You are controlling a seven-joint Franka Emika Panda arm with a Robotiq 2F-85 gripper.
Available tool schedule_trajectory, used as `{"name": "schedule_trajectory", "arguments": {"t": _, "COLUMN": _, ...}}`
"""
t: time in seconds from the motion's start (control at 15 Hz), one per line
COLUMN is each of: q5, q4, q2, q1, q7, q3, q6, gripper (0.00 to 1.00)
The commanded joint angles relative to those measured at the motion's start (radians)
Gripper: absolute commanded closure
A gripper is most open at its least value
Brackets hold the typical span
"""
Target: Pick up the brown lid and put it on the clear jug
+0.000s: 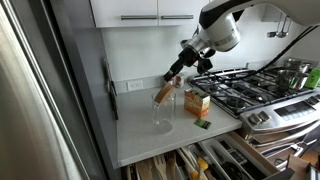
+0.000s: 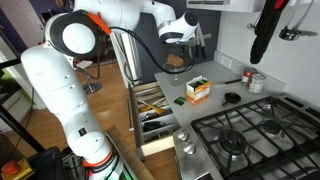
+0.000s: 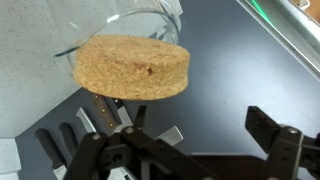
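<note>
The brown lid (image 3: 132, 67) is a round cork disc. It lies tilted across the mouth of the clear jug (image 3: 150, 22), just beyond my fingertips. In an exterior view the lid (image 1: 163, 93) leans on the rim of the jug (image 1: 162, 115), which stands on the white counter. My gripper (image 3: 190, 140) is open and empty, its fingers spread wide and apart from the lid. In an exterior view the gripper (image 1: 177, 72) hangs just above and to the right of the jug. In an exterior view the lid (image 2: 177, 60) shows as a small brown patch below the gripper (image 2: 178, 38).
An orange carton (image 1: 197, 101) stands just right of the jug, and it also shows in the other exterior view (image 2: 198, 90). A gas stove (image 1: 260, 88) with a pot (image 1: 293, 72) lies further right. An open utensil drawer (image 1: 200, 160) juts out below the counter. Red-labelled cans (image 2: 256, 81) stand near the wall.
</note>
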Motion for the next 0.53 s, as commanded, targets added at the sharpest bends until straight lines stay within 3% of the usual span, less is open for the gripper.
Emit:
{"name": "schedule_trajectory", "arguments": {"t": 0.0, "q5": -0.035, "q4": -0.015, "q2": -0.003, "q1": 0.001, "q7": 0.011, "q3": -0.001, "q6": 0.005, "gripper": 0.00}}
{"name": "schedule_trajectory", "arguments": {"t": 0.47, "q5": -0.069, "q4": -0.011, "q2": -0.010, "q1": -0.004, "q7": 0.061, "q3": -0.005, "q6": -0.044, "gripper": 0.00}}
